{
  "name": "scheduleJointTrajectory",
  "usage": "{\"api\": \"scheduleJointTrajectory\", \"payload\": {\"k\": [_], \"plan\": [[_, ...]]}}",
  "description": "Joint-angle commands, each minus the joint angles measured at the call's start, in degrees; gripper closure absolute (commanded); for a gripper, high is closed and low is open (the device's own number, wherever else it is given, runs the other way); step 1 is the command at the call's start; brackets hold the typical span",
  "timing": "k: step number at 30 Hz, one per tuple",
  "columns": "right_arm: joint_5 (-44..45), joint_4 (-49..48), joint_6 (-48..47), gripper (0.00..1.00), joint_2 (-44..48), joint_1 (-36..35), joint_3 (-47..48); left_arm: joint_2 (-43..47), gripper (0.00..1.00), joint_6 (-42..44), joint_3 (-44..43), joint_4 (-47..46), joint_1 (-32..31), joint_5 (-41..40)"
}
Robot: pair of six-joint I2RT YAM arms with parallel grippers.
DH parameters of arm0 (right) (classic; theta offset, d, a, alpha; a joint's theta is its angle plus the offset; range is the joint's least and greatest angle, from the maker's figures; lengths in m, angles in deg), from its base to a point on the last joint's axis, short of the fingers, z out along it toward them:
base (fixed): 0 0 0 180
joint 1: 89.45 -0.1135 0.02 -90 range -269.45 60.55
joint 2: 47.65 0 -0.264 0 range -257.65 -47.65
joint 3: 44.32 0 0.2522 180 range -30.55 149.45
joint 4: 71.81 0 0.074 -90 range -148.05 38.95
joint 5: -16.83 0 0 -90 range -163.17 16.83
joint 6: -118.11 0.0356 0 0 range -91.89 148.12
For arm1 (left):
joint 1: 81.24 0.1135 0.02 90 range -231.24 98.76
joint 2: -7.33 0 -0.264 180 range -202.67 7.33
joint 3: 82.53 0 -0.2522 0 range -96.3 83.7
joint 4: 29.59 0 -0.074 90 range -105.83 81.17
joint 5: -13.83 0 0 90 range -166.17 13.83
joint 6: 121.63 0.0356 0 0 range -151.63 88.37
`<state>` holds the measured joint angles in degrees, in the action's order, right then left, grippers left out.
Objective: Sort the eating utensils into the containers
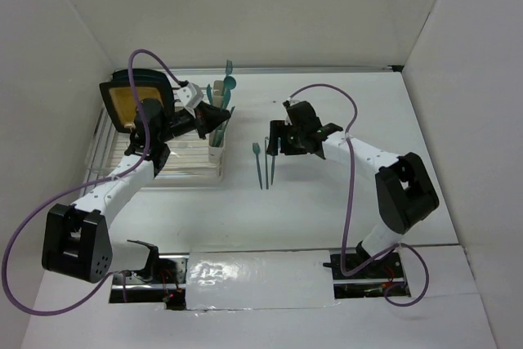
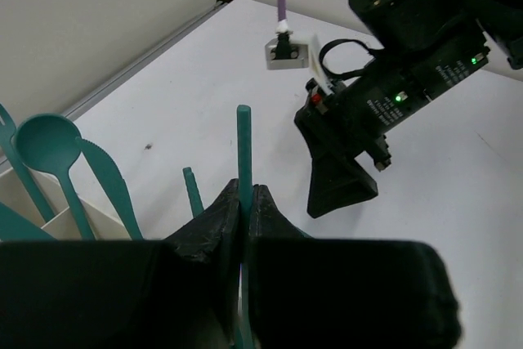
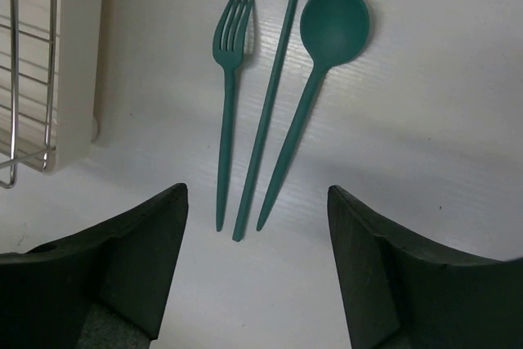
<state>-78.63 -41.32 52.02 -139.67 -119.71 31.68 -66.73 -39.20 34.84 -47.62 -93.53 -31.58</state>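
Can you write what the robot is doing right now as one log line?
left gripper: shut on teal utensil, at containers | right gripper: open, above fork, stick, spoon lying on table

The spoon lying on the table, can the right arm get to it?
Probably yes. The right gripper hangs open above the spoon, which lies flat on the table with nothing over it. The thin straight utensil lies close beside its handle, so that might get caught too.
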Motion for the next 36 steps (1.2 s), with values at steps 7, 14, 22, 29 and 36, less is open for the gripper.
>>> {"api": "scheduleJointTrajectory", "payload": {"k": [7, 14, 22, 29, 36], "plan": [[-1.3, -3.5, -4.6, 0.3, -7.0, -3.8, 9.6, 0.1, 0.3, 3.4, -4.0, 1.4, 1.1, -0.3], [0.0, -2.2, -4.3, 0.36, -12.7, -5.9, 13.6, 7.2, 0.08, 3.4, -8.5, 7.6, 4.0, -4.7], [3.1, 2.4, -2.2, 0.47, -20.6, -7.5, 17.0, 15.5, 0.06, 4.1, -9.7, 16.0, 6.6, -4.5], [6.0, 3.2, -2.3, 0.52, -22.8, -8.7, 17.6, 22.8, 0.02, 4.9, -5.4, 21.3, 8.9, -6.5], [13.1, 6.6, -1.0, 0.62, -25.4, -9.8, 17.3, 26.0, 0.02, 6.5, -4.5, 24.5, 10.4, -7.2]]}}
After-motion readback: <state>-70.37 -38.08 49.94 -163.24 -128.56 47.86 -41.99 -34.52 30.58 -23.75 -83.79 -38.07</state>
